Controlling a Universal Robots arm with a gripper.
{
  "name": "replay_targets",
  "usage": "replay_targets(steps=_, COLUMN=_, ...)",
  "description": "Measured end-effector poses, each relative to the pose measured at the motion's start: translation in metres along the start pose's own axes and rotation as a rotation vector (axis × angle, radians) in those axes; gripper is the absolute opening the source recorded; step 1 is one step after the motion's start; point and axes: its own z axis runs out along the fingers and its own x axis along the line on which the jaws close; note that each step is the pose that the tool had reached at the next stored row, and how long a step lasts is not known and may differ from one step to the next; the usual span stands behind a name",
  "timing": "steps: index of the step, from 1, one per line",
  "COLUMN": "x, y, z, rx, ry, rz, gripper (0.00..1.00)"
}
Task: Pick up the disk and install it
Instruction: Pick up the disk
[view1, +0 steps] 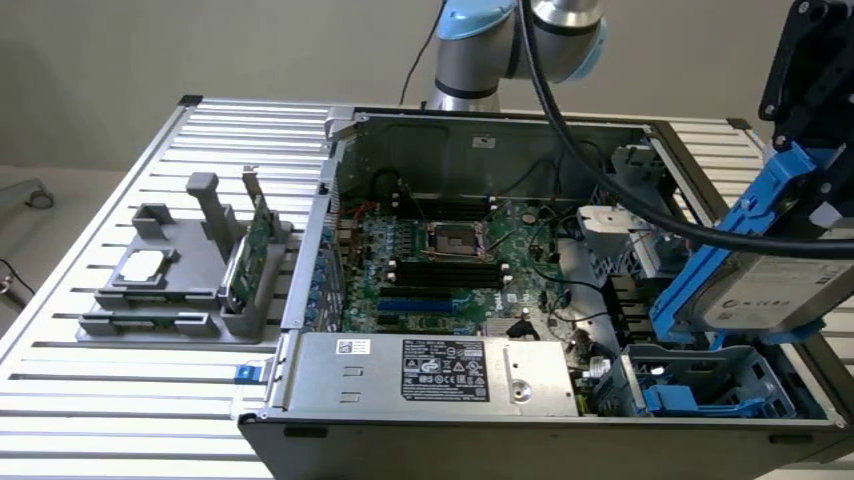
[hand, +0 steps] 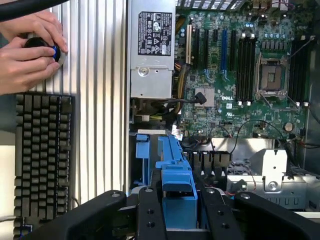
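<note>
exterior view: black gripper (view1: 811, 140) at the upper right of the frame, jaws clenched on the flat silver-grey disk (view1: 781, 290), which has a white label on its face and blue plastic rails along its sides. disk hangs tilted, nearly on edge, above the blue plastic drive cage (view1: 707, 385) in the lower right corner of the open grey metal computer case (view1: 494, 122). green motherboard (view1: 441, 250) lies on the case floor, silver power supply box (view1: 427, 370) along the near wall. on the exterior view's left, on the slatted metal table (view1: 80, 400), a grey plastic holder (view1: 174, 300) carries a small square silver chip (view1: 144, 265) and a thin green circuit card (view1: 254, 240) standing on edge. wrist view: black fingers (hand: 150, 215) grasp a blue rail of the disk (hand: 177, 175) between them, over the open case, motherboard (hand: 240, 65) beyond. a person's hands (hand: 25, 65) rest on a small black-and-blue object next to a black keyboard (hand: 42, 150), beside the table slats.
</note>
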Motion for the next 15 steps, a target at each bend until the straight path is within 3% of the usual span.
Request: replay_targets(steps=15, x=0.003, y=-0.0038, z=0.0272, rx=0.0005, ry=0.0001, rz=0.001, gripper=0.33)
